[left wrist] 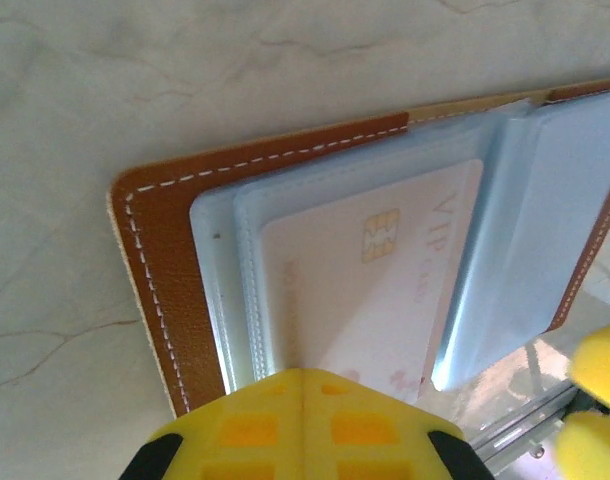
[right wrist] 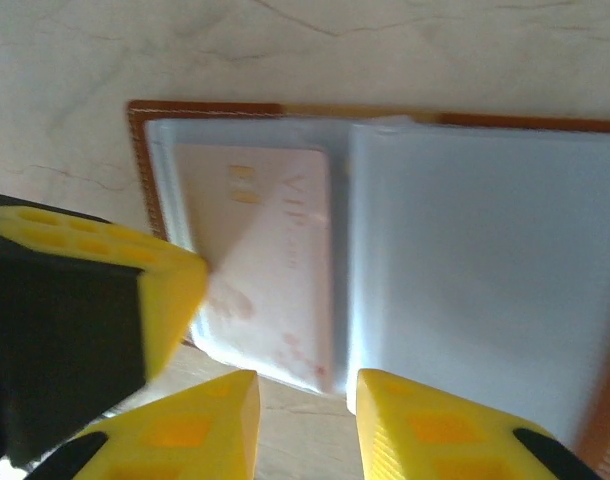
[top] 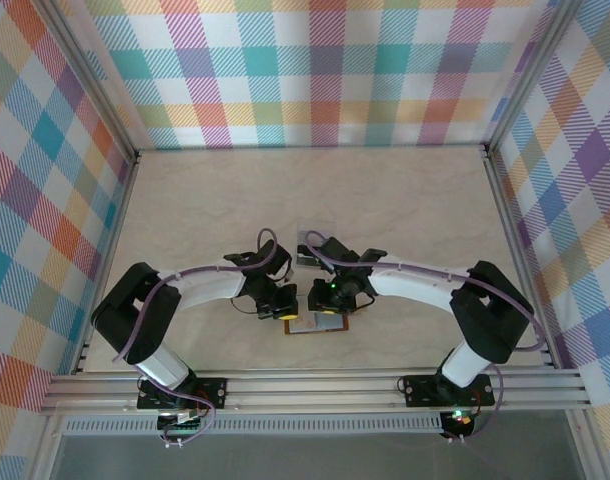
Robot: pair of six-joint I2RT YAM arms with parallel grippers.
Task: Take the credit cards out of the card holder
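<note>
On the table [top: 385, 200] the holder [left wrist: 165, 260] lies open, card [left wrist: 365, 290] not yet out. Left gripper [left wrist: 303, 420] pins it, shut; right gripper [right wrist: 305, 420] half-open, empty.

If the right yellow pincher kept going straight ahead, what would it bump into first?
Probably the clear sleeve of the open card holder, right where the pink card has its corner by the middle fold. The right gripper has its jaws apart near that edge, though depth is hard to judge.

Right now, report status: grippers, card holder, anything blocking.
Left gripper shut, over near edge of card holder. Right gripper open, at edge of sleeved pink card. Raised clear leaf beside card.
</note>
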